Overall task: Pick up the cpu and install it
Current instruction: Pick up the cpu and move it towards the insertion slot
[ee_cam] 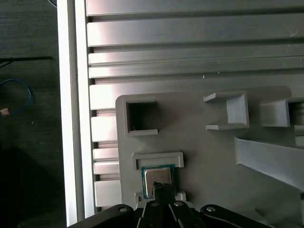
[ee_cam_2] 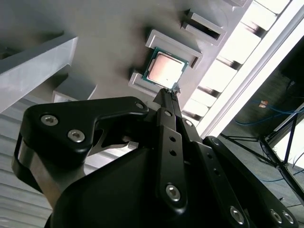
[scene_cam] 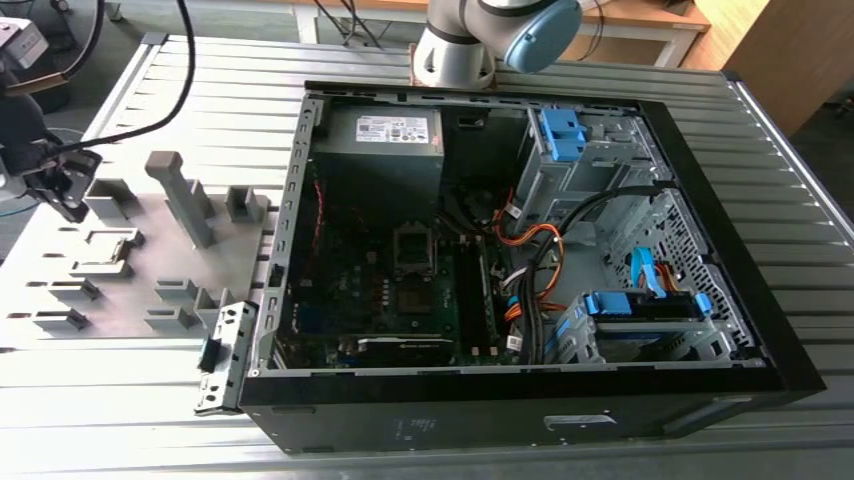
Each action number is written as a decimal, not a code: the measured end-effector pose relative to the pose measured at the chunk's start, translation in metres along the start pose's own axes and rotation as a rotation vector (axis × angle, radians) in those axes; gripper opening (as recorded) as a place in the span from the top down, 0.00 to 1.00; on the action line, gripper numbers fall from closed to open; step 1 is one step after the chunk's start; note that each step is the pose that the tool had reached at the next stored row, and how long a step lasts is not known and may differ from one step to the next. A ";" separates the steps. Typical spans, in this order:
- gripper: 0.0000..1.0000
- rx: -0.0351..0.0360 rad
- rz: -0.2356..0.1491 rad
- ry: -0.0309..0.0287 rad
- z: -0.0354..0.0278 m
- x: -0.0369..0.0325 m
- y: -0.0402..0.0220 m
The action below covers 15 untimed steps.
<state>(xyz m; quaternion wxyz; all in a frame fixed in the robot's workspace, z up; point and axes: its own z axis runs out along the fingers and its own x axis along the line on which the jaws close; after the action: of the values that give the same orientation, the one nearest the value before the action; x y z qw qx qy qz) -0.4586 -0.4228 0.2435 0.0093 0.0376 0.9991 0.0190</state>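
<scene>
Right under the tip of our gripper point(ee_cam_2: 167, 93) lies the cpu point(ee_cam_2: 164, 68) — a small square chip with a pale metal top and a green rim, seated flat in a shallow grey holder point(ee_cam_2: 171, 42). We see the jaws pressed together into one narrow point, pinching nothing. In both wrist views that point overlaps the near edge of the chip, though we cannot tell whether it touches.

The holder is part of a grey fixture plate point(ee_cam: 199, 142) that spreads out beneath the gripper. Several other open-sided pockets sit near it, and a tall block point(scene_cam: 180, 195) rises just beside the gripper, on the side toward the computer case point(scene_cam: 727, 230). Plate and case both rest on a ribbed aluminium table point(scene_cam: 120, 400).

In the exterior view we find the gripper near the table's edge, above the plate, with a black cable point(scene_cam: 150, 127) looping away from it. The case stands well apart from the gripper, beyond the tall block — its side is open. Inside we make out the motherboard point(scene_cam: 387, 300), the metal frame of its socket point(scene_cam: 411, 245), orange cables point(scene_cam: 523, 232) and blue drive brackets point(scene_cam: 561, 135). The arm's base point(scene_cam: 487, 40) stands on the far side of the case, well apart from the gripper.
</scene>
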 end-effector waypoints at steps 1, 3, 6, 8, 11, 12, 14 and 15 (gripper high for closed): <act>0.89 -0.0001 0.000 -0.0002 0.0013 0.0001 -0.0002; 0.89 -0.0001 0.000 -0.0002 0.0036 0.0001 -0.0007; 0.89 0.0000 -0.001 0.0000 0.0069 0.0002 -0.0012; 0.89 -0.0001 -0.006 0.0001 0.0088 0.0002 -0.0014; 0.89 -0.0002 -0.013 0.0005 0.0113 0.0002 -0.0015; 0.89 -0.0003 -0.016 0.0005 0.0121 0.0002 -0.0016; 0.89 -0.0002 -0.021 0.0011 0.0125 0.0003 -0.0016; 0.89 -0.0002 -0.022 0.0010 0.0126 0.0002 -0.0016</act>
<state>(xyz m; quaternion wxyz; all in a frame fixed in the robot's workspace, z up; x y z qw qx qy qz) -0.4588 -0.4239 0.2308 0.0090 0.0267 0.9994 0.0190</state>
